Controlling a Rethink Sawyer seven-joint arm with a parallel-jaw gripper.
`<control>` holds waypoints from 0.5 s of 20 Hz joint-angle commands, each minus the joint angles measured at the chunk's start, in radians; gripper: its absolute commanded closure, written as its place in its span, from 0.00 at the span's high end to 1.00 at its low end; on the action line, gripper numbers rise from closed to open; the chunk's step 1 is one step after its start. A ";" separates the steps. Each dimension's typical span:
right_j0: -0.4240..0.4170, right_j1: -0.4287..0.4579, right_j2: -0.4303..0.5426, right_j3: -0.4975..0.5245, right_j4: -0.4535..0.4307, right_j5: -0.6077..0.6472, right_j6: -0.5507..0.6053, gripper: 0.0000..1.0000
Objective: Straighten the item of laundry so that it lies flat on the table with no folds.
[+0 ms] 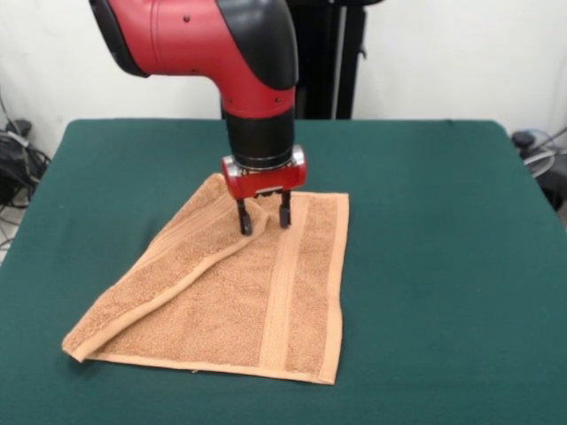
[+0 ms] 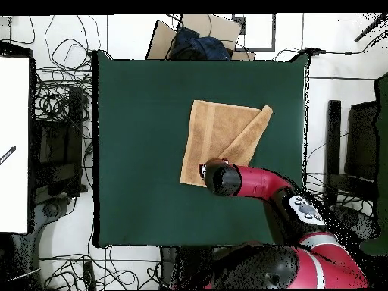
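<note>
The peach-orange towel (image 1: 239, 301) lay near the middle of the green surface (image 1: 443, 230), one side folded over diagonally. The fingers (image 1: 263, 217) stood apart, tips pressed down on the towel's far edge beside the fold, a ridge of cloth between them.

Your surface: large rectangular table with dark green felt-like top (image 1: 443, 266), one cloth on it.

You have the small peach-orange terry-cloth hand towel (image 1: 266, 301) lying directly on the felt, near the middle. One side is folded diagonally over the rest, leaving a doubled flap with a thick edge. A woven band runs along the flat side. In the overhead view you see green felt (image 2: 144, 136) all round the towel (image 2: 216, 129).
</note>
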 commanded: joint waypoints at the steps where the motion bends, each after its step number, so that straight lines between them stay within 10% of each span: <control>1: -0.060 0.188 -0.003 -0.080 -0.107 -0.041 0.018 1.00; 8: -0.080 0.204 0.017 -0.082 -0.117 -0.038 0.001 1.00; 9: -0.080 0.204 0.018 -0.082 -0.120 -0.040 0.001 0.00; 10: -0.077 0.204 0.017 -0.085 -0.123 -0.037 0.002 0.00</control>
